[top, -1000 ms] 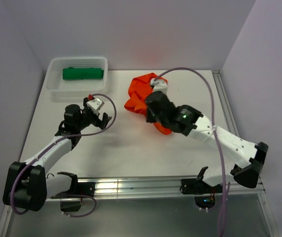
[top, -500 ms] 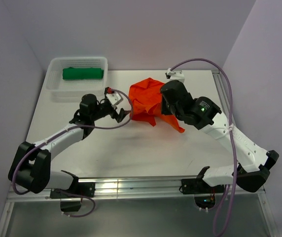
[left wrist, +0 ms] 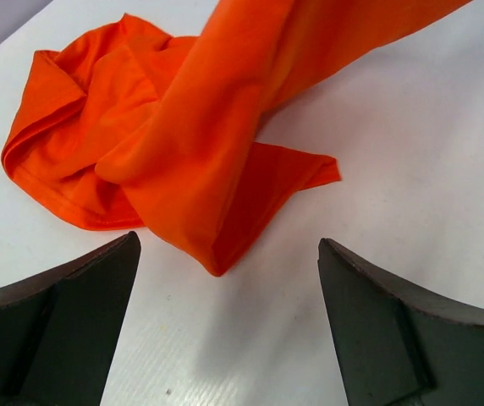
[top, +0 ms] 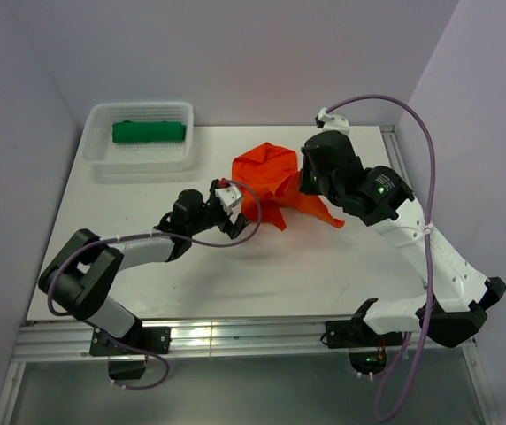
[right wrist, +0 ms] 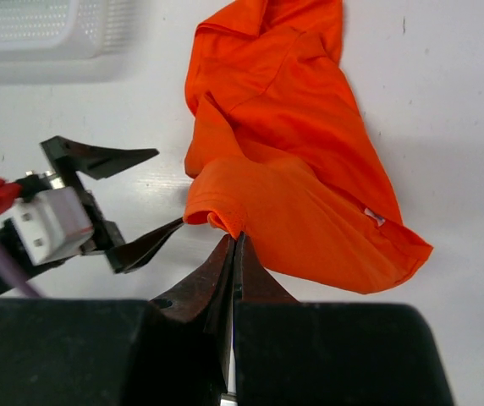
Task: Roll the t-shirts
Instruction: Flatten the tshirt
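Note:
The orange-red t-shirt (top: 271, 181) lies crumpled at the middle of the table, partly lifted. It also shows in the left wrist view (left wrist: 174, 144) and the right wrist view (right wrist: 293, 161). My right gripper (right wrist: 236, 238) is shut on a hem of the shirt and holds it up above the table; in the top view its fingertips are hidden under its wrist. My left gripper (top: 242, 212) is open and empty, held above the table just left of the shirt's hanging corner (left wrist: 217, 266), apart from it. The dark green t-shirt (top: 149, 132) lies rolled in the basket.
The white plastic mesh basket (top: 99, 164) stands at the back left of the white table (top: 324, 266). A metal rail (top: 397, 168) runs along the table's right edge. Purple cables loop over both arms.
My left gripper has reached right across the table to the orange-red shirt. My right gripper has lifted and pulled the shirt toward the back right, stretching it out.

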Controlling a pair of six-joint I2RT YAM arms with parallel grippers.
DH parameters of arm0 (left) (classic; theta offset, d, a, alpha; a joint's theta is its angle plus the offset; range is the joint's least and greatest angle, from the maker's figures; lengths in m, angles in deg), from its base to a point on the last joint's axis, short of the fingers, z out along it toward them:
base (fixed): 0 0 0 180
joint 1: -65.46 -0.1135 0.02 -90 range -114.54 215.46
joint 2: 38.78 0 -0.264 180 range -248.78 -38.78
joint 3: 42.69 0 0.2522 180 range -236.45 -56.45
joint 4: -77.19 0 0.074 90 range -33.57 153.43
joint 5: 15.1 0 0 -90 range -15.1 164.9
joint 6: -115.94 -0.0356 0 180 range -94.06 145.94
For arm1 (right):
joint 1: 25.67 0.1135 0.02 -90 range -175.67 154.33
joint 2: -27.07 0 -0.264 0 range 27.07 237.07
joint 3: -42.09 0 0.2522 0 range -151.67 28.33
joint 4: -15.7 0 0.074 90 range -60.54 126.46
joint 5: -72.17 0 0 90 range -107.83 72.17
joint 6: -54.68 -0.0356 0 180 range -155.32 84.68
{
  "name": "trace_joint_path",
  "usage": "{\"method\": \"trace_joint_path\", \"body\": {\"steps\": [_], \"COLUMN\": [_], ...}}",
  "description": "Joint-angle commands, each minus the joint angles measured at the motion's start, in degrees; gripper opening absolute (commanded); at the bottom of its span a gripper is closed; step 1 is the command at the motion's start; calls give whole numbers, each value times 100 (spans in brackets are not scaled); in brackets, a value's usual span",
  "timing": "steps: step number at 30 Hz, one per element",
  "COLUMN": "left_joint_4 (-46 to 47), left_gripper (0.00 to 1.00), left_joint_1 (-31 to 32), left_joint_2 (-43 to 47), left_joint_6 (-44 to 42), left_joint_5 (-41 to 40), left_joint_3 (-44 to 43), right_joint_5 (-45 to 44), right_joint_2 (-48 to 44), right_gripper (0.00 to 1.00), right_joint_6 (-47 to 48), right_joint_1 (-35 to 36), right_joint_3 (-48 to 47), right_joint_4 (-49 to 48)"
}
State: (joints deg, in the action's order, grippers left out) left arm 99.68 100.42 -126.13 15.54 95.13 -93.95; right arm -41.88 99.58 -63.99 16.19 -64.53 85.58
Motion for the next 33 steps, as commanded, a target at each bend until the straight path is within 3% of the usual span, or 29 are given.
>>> {"method": "trace_joint_path", "body": {"steps": [1,5,8,9,17,23,28,30,33], "left_joint_4": [497,674,384,357,41,-91,-575,-566,-584], "left_gripper": [92,92,83,74,47,42,18,0,0], "left_joint_1": [125,169,301,301,301,310,301,310,301], "left_joint_2": [-475,-940,-1441,-1556,-2268,-2208,-2102,-1892,-1523], "left_joint_6": [196,345,432,459,810,794,601,504,345], "left_joint_5": [-783,-713,-1362,-1590,-1988,-2197,-2638,-2551,-2297], "left_joint_3": [-328,-538,-1083,-1206,-2147,-2174,-2350,-2219,-1824], "right_joint_5": [94,155,164,173,155,270,261,296,384], "right_joint_2": [-123,-123,-123,-141,-176,209,606,685,695], "right_gripper": [0,0,0,0,0,0,0,0,0], "right_joint_6": [-34,-16,-43,-51,-113,19,115,151,168], "right_joint_1": [-47,-47,-47,-47,-117,-223,-258,-328,-407], "right_joint_3": [-233,-259,-250,-250,-591,-2085,-3289,-3449,-3354], "right_joint_4": [-101,-75,-66,-75,4,417,839,944,884]}}
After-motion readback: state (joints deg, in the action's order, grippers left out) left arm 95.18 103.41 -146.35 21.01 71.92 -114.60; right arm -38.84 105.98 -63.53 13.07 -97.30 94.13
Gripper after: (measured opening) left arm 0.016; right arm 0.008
